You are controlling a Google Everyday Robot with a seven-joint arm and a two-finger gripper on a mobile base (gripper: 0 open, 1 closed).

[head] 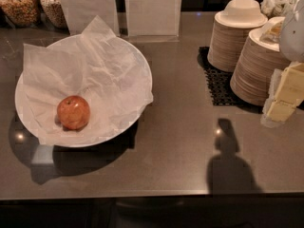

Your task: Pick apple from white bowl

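A small red-orange apple [73, 112] lies in the front left part of the large white bowl [142, 65]. The bowl is lined with a crinkled white paper sheet [95, 65] and stands on the left of the grey counter. My gripper [284, 99] is at the right edge of the view, far to the right of the bowl, in front of the stacks of paper bowls. It holds nothing that I can see. The apple is not touched.
Two tall stacks of beige paper bowls [237, 37] stand on a black mat [216, 82] at the back right. Two white sign holders [152, 8] and jars of snacks [21, 4] stand along the back. The counter's front edge [152, 194] runs across the bottom.
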